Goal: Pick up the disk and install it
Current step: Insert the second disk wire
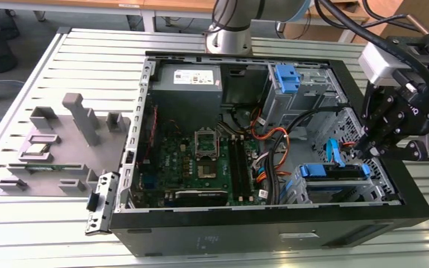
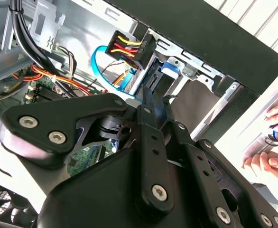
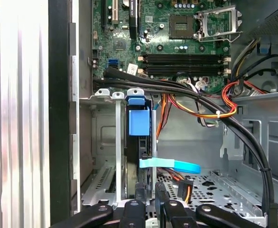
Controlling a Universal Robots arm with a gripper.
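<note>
The disk (image 1: 334,170) sits in the lower drive bay at the exterior view's right of the open computer case (image 1: 274,234), framed by its blue carrier. In the first wrist view the disk (image 3: 139,122) stands edge-on in the metal bay. My gripper (image 1: 365,149) hangs just above that bay, fingers drawn together with nothing seen between them. Its fingertips (image 3: 149,192) are at the disk's near end; I cannot tell whether they touch it. In the second wrist view the gripper (image 2: 154,102) points into the bay towards the blue carrier (image 2: 170,66).
A light blue flat cable (image 3: 170,165) crosses beside the disk, and thick black cables (image 3: 215,111) run over the bay. An empty blue bracket (image 1: 285,75) sits in the upper bay beside the grey power supply (image 1: 188,78). A person's hand (image 2: 272,137) rests outside the case. A grey fixture (image 1: 65,139) stands on the table.
</note>
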